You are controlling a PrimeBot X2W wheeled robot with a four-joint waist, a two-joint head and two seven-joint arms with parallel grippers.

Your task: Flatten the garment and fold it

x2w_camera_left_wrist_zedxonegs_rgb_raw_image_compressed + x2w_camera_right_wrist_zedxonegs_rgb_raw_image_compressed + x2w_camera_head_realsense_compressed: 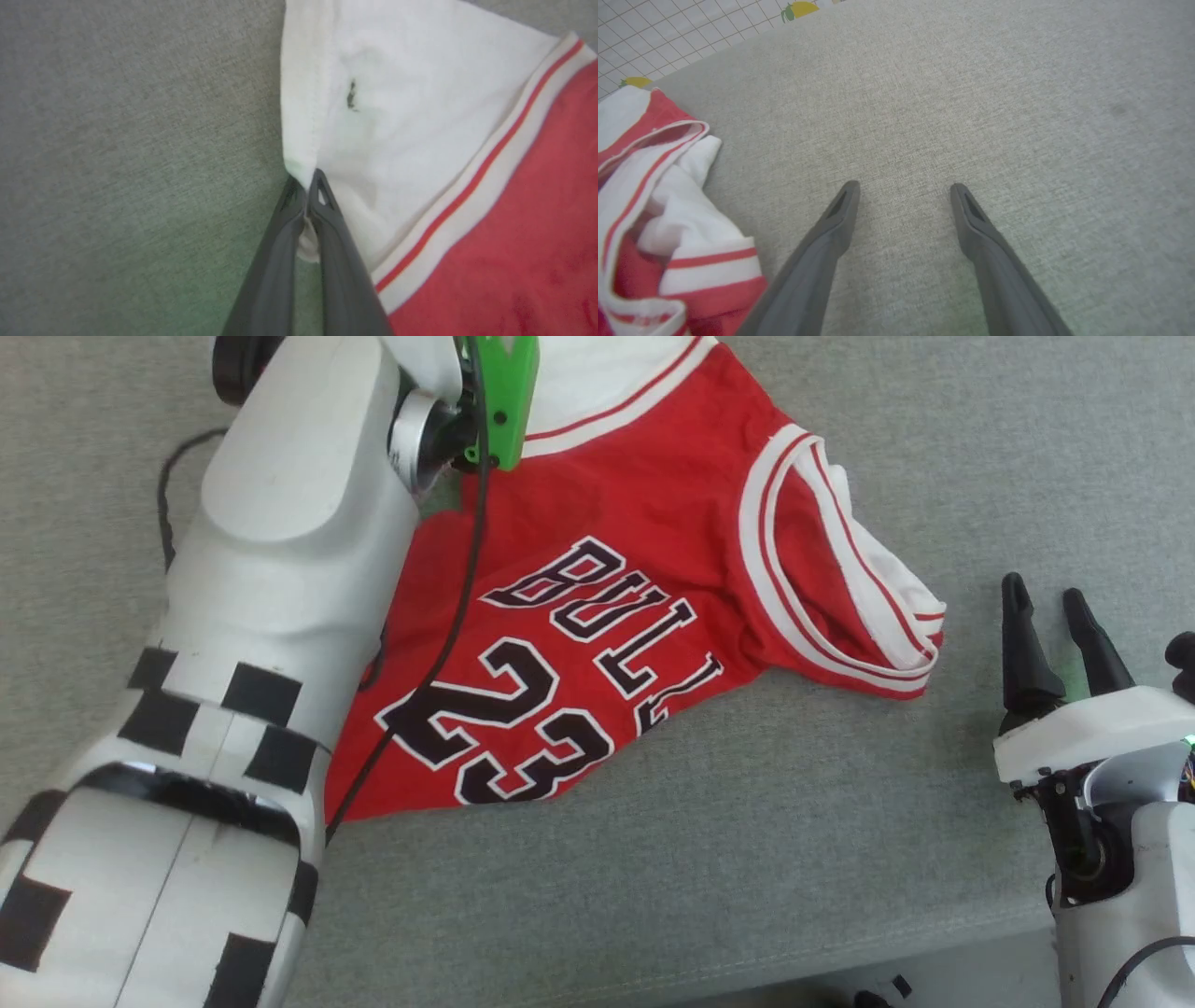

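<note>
One pale forearm (280, 569), banded with black patches, is reaching from the near left across the left side of the one shirt (653, 523) and hiding that edge. One thin black cable (457, 616) is running along the arm and over the red cloth, just left of the print.

To the near right of the shirt, apart from it, the right gripper (1043, 588) is pointing away from the robot over the bare grey surface (747, 859). Its two dark fingers (822, 252) are standing wide apart with nothing between them. Whether they are touching the surface I cannot tell.

The shirt is lying crumpled on the grey surface with its print facing up. Four black letters, "BULL", and two digits, "23", are showing before a fold cuts the word off. Two white sleeves are showing. The right sleeve (887, 579) is bunching up at the shirt's right side, the part closest to the right gripper. The far sleeve (597, 373) is lying at the shirt's far edge, past one green bracket (509, 392) on the left wrist.

At that far sleeve the left gripper (308, 182) is pinching the hem: its two fingers (336, 261) are pressing together with a small fold of white cloth caught between them.

Beyond the shirt, past the surface's edge, white tiles (654, 32) with two yellow shapes are showing.
</note>
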